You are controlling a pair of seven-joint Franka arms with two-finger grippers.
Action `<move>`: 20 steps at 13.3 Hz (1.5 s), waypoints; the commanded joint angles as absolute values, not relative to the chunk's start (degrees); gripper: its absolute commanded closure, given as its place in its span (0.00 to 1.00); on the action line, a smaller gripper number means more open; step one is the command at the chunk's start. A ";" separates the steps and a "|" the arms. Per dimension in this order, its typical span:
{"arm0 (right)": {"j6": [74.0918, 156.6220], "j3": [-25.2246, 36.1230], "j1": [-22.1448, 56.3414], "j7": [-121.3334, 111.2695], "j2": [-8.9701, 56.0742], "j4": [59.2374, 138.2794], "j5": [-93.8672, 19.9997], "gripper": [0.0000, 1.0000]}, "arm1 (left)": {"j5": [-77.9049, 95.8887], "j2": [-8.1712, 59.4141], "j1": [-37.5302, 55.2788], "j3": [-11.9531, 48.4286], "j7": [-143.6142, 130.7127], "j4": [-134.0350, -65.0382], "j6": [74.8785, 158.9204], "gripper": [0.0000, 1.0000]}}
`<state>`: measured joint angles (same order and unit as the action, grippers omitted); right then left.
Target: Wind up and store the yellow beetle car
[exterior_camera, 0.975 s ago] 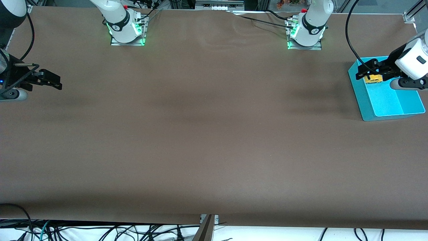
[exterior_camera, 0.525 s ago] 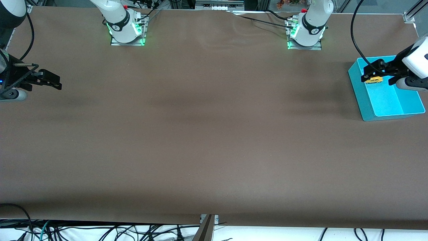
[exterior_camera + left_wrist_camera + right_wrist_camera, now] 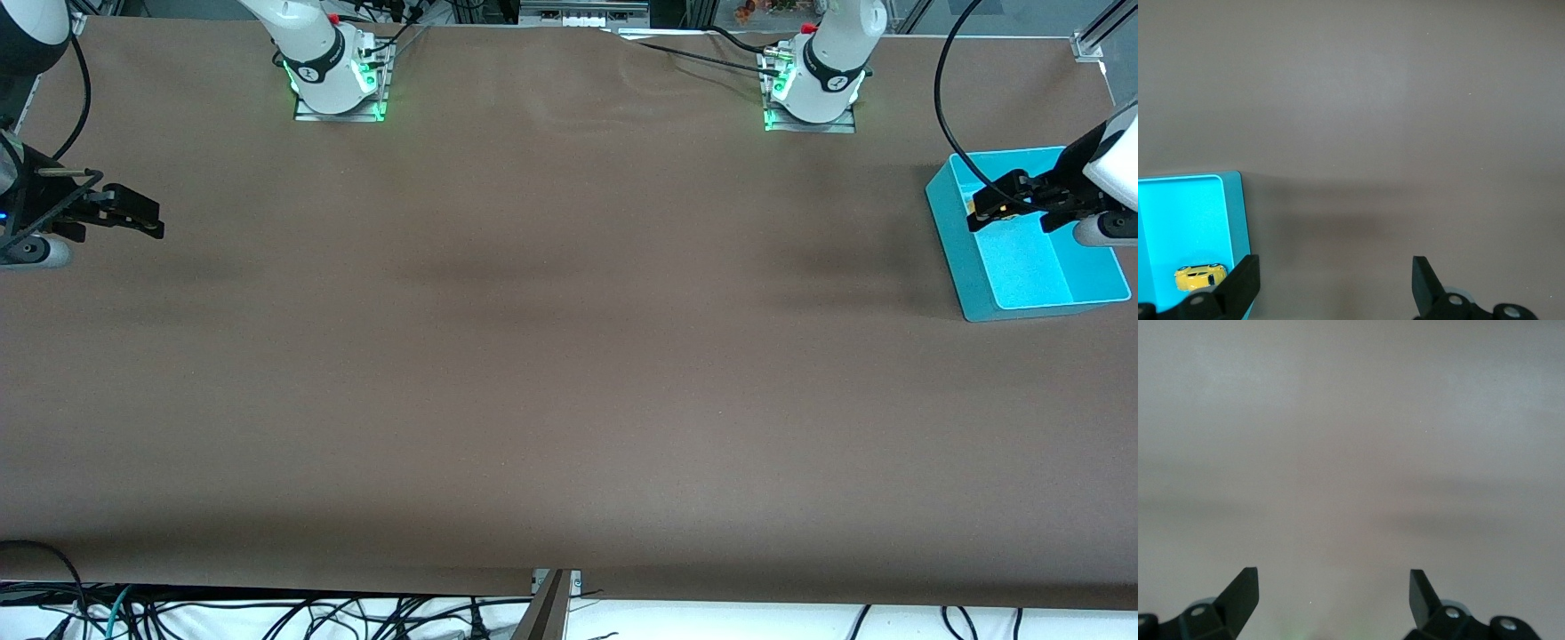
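Observation:
The yellow beetle car (image 3: 1199, 277) lies in the teal bin (image 3: 1231, 200), close to one of the bin's walls. In the front view only a yellow sliver of it (image 3: 975, 210) shows past the left gripper's fingers. My left gripper (image 3: 1335, 267) is open and empty. It hangs over the bin's part (image 3: 951, 227) that lies toward the right arm, and no finger touches the car. My right gripper (image 3: 151, 222) is open and empty and waits over the bare table at the right arm's end, as the right wrist view (image 3: 1333, 580) also shows.
The bin stands at the left arm's end of the brown table (image 3: 569, 356). The two arm bases (image 3: 338, 80) (image 3: 813, 89) stand along the table's edge farthest from the front camera. Cables hang below the edge nearest that camera.
My left gripper has drawn back toward the left arm's end of the table, away from the car. The car stays in the bin. The right arm has not moved.

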<state>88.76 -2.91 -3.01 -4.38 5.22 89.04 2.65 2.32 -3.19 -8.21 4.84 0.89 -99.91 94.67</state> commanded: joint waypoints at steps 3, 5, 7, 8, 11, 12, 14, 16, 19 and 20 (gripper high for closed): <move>87.80 -2.99 -3.34 -3.78 5.27 88.07 1.85 0.00 | 1.32 -2.64 -8.09 5.10 -0.18 -99.05 96.06 0.00; 87.80 -2.99 -3.34 -3.78 5.27 88.07 1.85 0.00 | 1.32 -2.55 -8.09 5.10 0.26 -99.05 96.33 0.00; 87.80 -2.99 -3.34 -3.78 5.27 88.07 1.85 0.00 | 1.14 -2.46 -8.09 5.10 0.26 -98.96 96.33 0.00; 87.80 -2.99 -3.34 -3.78 5.27 88.07 1.85 0.00 | 1.14 -2.55 -8.09 5.10 0.26 -99.05 96.33 0.00; 87.80 -2.99 -3.43 -3.78 5.27 88.07 1.85 0.00 | 1.14 -2.46 -8.09 5.10 0.26 -99.05 96.33 0.00; 87.80 -2.99 -3.43 -3.78 5.27 88.07 1.85 0.00 | 1.14 -2.46 -8.09 5.10 0.18 -99.05 96.33 0.00; 87.80 -2.99 -3.43 -3.78 5.27 88.07 1.85 0.00 | 1.14 -2.46 -8.09 5.10 0.35 -99.05 96.15 0.00; 87.80 -2.99 -3.43 -3.87 5.27 88.07 1.76 0.00 | 1.14 -2.46 -8.17 5.10 0.35 -99.05 95.98 0.00; 87.80 -2.90 -3.52 -3.87 5.27 88.07 1.84 0.00 | 1.14 -2.46 -8.17 5.19 0.44 -99.05 95.98 0.00; 87.80 -2.90 -3.52 -3.87 5.27 88.07 1.76 0.00 | 1.14 -2.46 -8.17 5.19 0.44 -99.05 95.98 0.00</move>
